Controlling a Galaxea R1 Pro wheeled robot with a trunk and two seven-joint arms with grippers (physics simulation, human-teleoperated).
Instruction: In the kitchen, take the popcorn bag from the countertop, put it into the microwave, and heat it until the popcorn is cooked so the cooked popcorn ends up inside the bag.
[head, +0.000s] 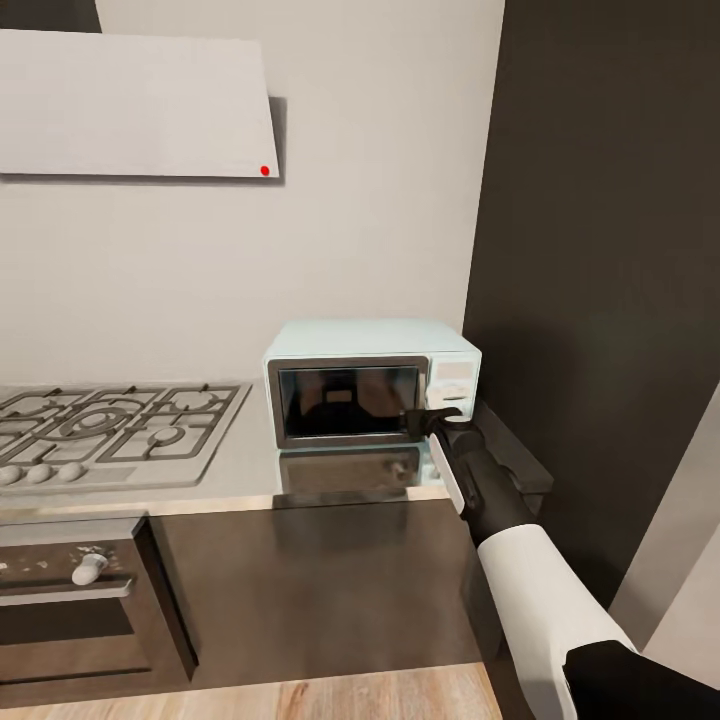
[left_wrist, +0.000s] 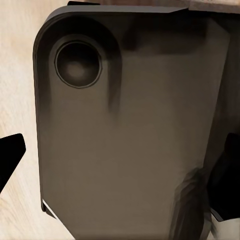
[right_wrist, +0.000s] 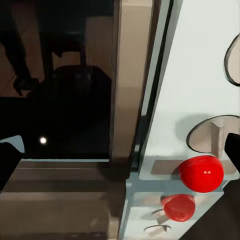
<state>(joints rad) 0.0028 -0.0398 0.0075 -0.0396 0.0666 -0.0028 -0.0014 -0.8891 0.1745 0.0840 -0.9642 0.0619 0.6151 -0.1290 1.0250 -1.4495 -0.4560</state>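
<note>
Head view: right gripper (head: 432, 420) at microwave (head: 372, 380) front, far right of worktop (head: 240, 460), at door's right edge beside control panel. Door shut; dark shape behind glass, popcorn bag uncertain. Fingers spread, holding nothing. Step likely starting heat; next: press red button (right_wrist: 201, 172). Left gripper state: cannot tell.

- Grey gas hob (head: 110, 430) with grey grates, at nine o'clock.
- Dark built-in oven (head: 80, 600), at seven o'clock.
- White range hood (head: 135, 105) with red dot, at eleven o'clock.
- Pale wooden floor (head: 300, 700).
</note>
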